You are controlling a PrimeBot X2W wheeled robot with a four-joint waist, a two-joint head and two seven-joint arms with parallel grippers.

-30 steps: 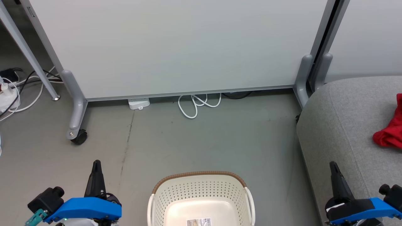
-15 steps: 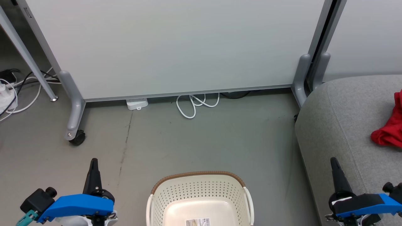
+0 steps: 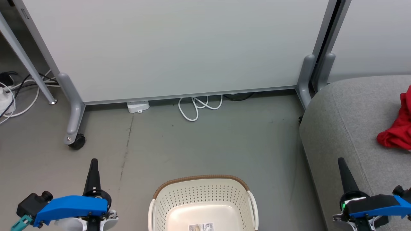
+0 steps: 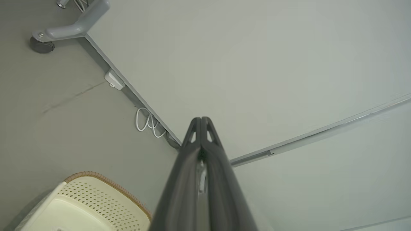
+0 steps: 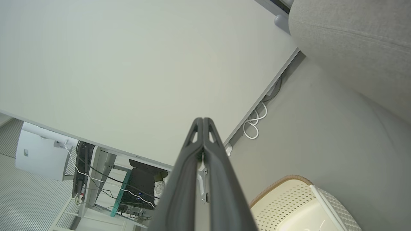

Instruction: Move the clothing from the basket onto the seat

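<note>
The cream perforated basket (image 3: 202,195) with its brown rim stands on the floor at the bottom centre; its visible inside holds only a label. It also appears in the left wrist view as the basket (image 4: 93,205) and in the right wrist view as the basket (image 5: 295,205). Red clothing (image 3: 396,126) lies bunched on the grey seat (image 3: 350,122) at the right edge. My left gripper (image 3: 93,162) is shut and empty, left of the basket; its fingers (image 4: 201,123) press together. My right gripper (image 3: 340,162) is shut and empty over the seat's front edge, fingers (image 5: 203,123) together.
A white partition panel (image 3: 179,48) on grey wheeled feet (image 3: 75,138) stands behind the floor area. A coiled white cable (image 3: 199,106) and a small white box (image 3: 138,106) lie at its base. More cables (image 3: 13,96) and a metal leg are at the far left.
The whole head view has shifted slightly, so the camera moved. Both grippers sit a little higher in the picture and stay shut. The basket and clothing have not moved.
</note>
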